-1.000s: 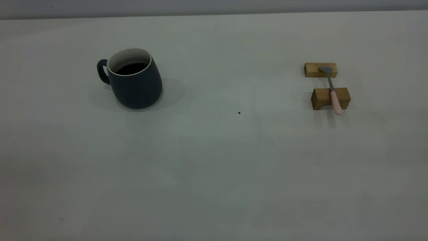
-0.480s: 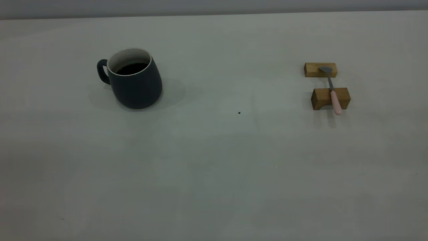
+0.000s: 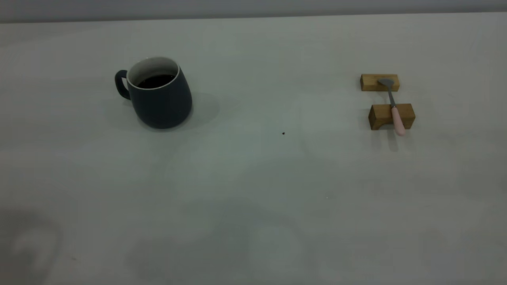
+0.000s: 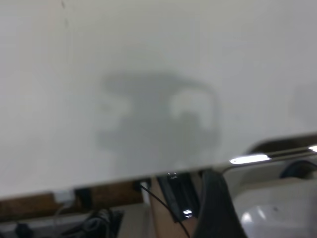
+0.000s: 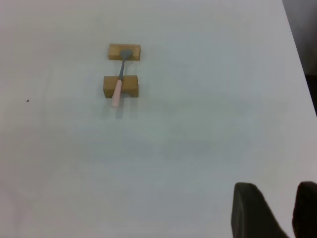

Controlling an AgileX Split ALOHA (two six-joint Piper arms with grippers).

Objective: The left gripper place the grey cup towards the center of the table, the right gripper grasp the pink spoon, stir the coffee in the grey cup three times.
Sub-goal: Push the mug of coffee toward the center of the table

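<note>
The grey cup (image 3: 160,101) stands on the table (image 3: 253,178) at the far left, handle pointing left, with dark coffee (image 3: 156,81) inside. At the right, the pink spoon (image 3: 397,118) lies across two wooden blocks, bowl on the far one. Neither arm shows in the exterior view. My right gripper (image 5: 291,210) is open and empty, hovering near the table's front right, far from the pink spoon (image 5: 117,93). My left gripper (image 4: 218,213) hangs over the table's edge, casting a shadow on the surface; the cup is out of its view.
The two tan blocks (image 3: 379,82) (image 3: 382,116) hold the spoon off the table. A tiny dark speck (image 3: 283,133) marks the middle of the table. Cables and clutter (image 4: 99,218) show beyond the table's edge in the left wrist view.
Cup and spoon have not moved. Faint shadows have spread over the table's near edge, most clearly at the lower left.
</note>
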